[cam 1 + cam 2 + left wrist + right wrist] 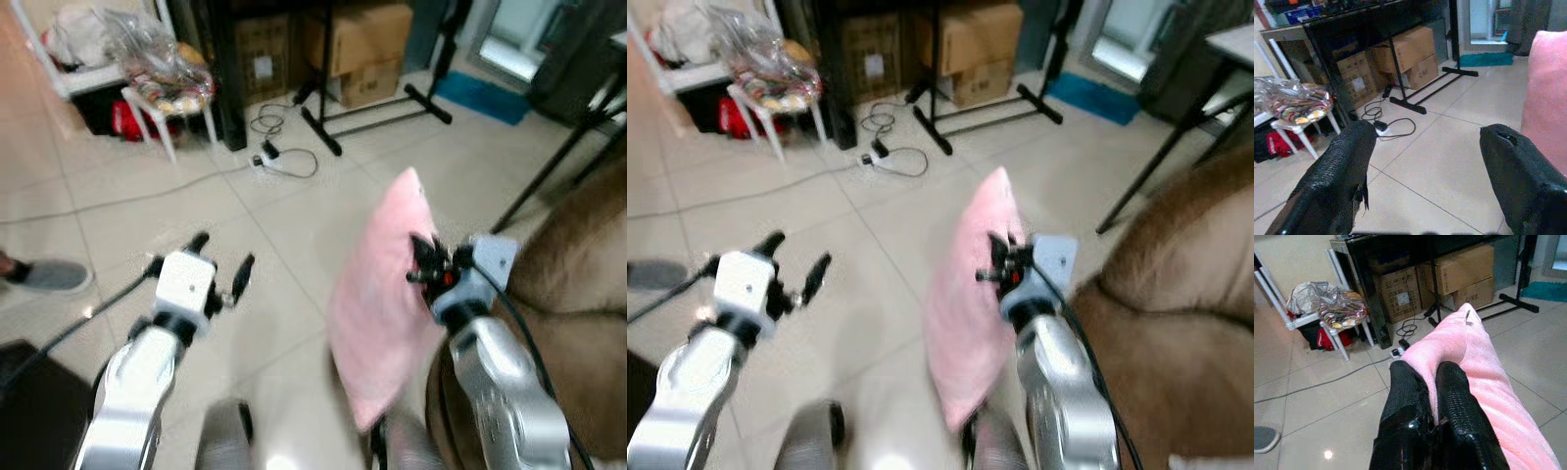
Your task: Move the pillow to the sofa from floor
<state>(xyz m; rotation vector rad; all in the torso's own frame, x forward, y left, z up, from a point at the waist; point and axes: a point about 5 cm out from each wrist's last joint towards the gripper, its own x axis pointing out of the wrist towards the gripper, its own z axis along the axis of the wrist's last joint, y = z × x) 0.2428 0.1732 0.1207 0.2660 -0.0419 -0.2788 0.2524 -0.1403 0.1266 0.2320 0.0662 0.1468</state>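
The right arm is bent up in front of the robot, and the right gripper (423,262) is pinched closed on the edge of the pink pillow (384,313). In the right wrist view its two black fingers (1449,387) sit close together with a fold of the pillow (1484,367) squeezed between them. The pillow hangs upright off the floor (284,215), just beside the brown sofa (578,284) on the robot's right.

The left arm reaches forward at about the same height, and the left gripper (221,262) is empty with its fingers (1337,176) spread wide apart over the tiles.

Further back, cardboard boxes (362,49) stand under a dark table, a power strip with its cable (279,157) lies on the floor, and a white stool (167,93) carries a crinkled plastic bag. A grey shoe (44,276) is at the left edge.
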